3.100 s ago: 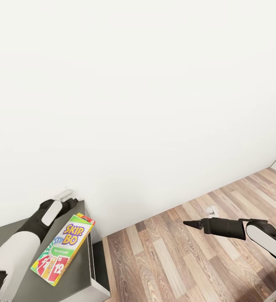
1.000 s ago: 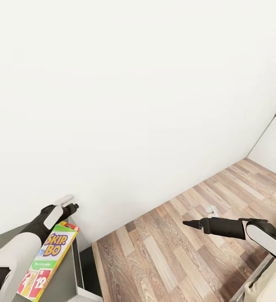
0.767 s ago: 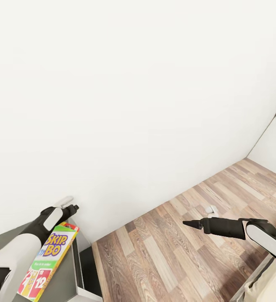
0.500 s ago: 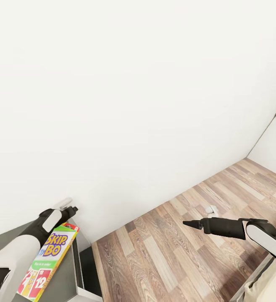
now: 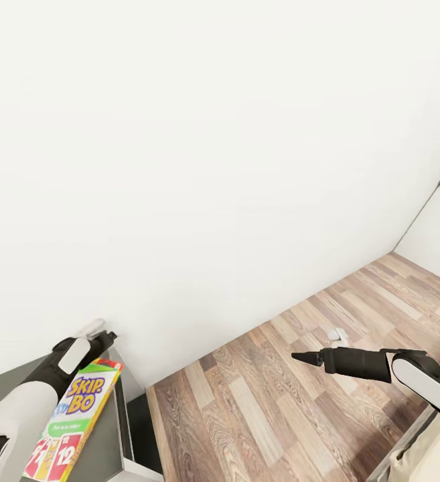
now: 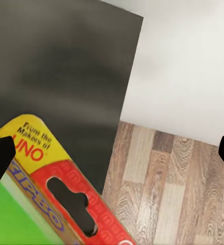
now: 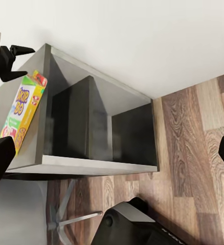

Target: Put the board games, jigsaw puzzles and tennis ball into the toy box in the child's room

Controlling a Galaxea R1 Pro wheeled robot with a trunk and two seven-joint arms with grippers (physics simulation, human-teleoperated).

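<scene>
A rainbow "SKIP-BO" board game (image 5: 72, 418) lies flat on a low dark-grey cabinet top (image 5: 109, 442), not on the table. My left gripper (image 5: 106, 333) hovers open just past the box's red hang-tab end, fingers apart and holding nothing. The left wrist view shows that red and yellow tab (image 6: 66, 194) low between the spread fingertips, over the cabinet top (image 6: 56, 66). My right gripper (image 5: 303, 358) hangs open and empty over the wood floor, well right of the cabinet. From the right wrist view I see the box (image 7: 22, 109), the cabinet (image 7: 81, 127) and the left gripper (image 7: 12, 58).
A plain white wall fills most of the head view. Wood-plank floor (image 5: 266, 408) runs from the cabinet to the right. A small white object (image 5: 337, 333) lies on the floor by the wall. A beige bed corner (image 5: 434, 458) shows at the lower right.
The camera swung right about two to three seconds ago, sliding the cabinet and box leftward in the picture. Over the last second my left arm drew back slightly left; the box shifted slightly too.
</scene>
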